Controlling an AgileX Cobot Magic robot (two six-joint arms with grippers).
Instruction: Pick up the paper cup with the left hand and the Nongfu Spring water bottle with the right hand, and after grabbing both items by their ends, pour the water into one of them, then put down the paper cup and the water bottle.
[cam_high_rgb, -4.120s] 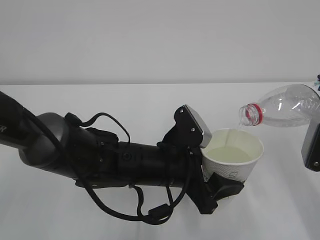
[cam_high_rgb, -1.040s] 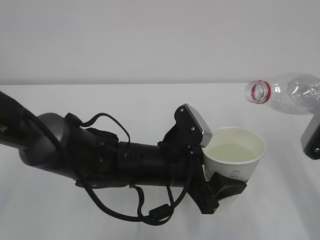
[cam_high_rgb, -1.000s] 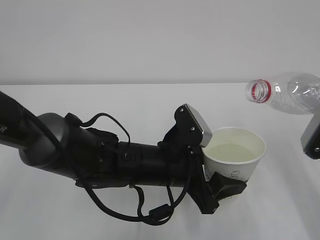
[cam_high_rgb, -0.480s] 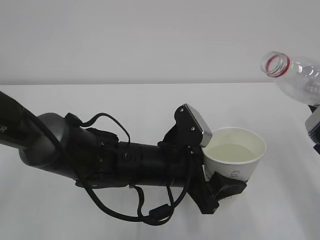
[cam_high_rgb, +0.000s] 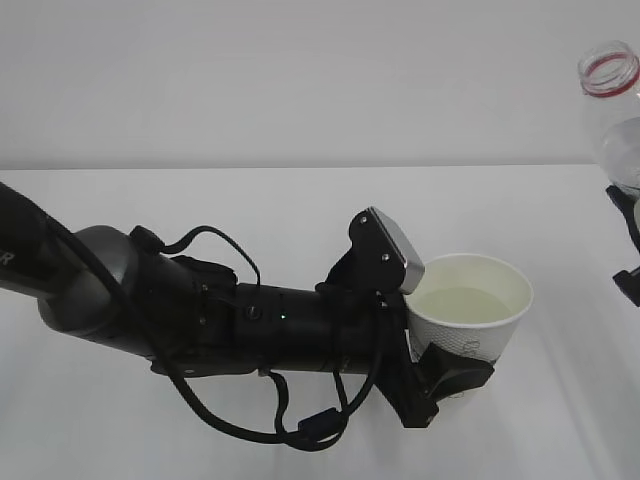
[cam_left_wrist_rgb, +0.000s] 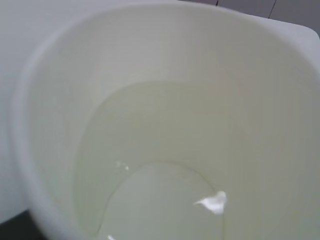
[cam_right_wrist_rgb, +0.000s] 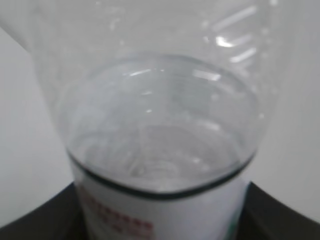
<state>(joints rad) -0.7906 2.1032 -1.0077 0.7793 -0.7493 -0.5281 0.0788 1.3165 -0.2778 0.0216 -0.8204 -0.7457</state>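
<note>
In the exterior view the white paper cup hangs above the table, and my left gripper is shut on its side, with one finger in front of it and one behind. Pale, slightly yellowish water fills its lower part. The left wrist view looks straight into the cup at the water. The clear Nongfu Spring water bottle stands nearly upright at the far right edge, its red-ringed mouth up and apart from the cup. My right gripper is shut on the bottle at its label, with black jaws on both sides.
The left arm's black body and looping cables stretch across the lower left of the exterior view. Below lies the white table, with a pale wall behind its far edge.
The bottle has swung from lying tilted toward the cup to nearly upright, moving up and to the right. The cup and the left arm have stayed still.
</note>
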